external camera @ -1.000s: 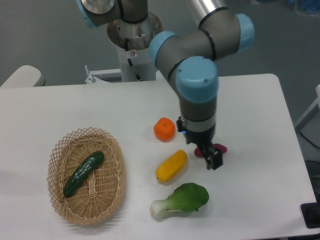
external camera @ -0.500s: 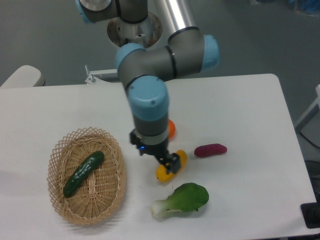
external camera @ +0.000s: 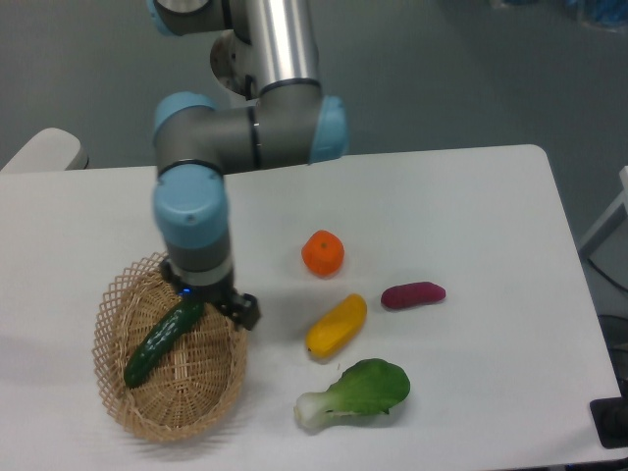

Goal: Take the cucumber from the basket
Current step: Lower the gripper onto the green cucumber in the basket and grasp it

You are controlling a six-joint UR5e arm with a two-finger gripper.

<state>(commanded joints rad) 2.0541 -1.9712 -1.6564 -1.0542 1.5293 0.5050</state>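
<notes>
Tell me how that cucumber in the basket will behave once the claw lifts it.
The cucumber looks glossy, so it may slip between the claw's fingers. It is long and slightly curved, so a grip near its upper end, where the claw hangs, would probably let it tilt. Being rounded, it could roll in the shallow basket if nudged.

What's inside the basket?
A dark green cucumber lies slanted inside the wicker basket. The gripper is over its upper end, so that tip is covered. Nothing else shows in there.
</notes>
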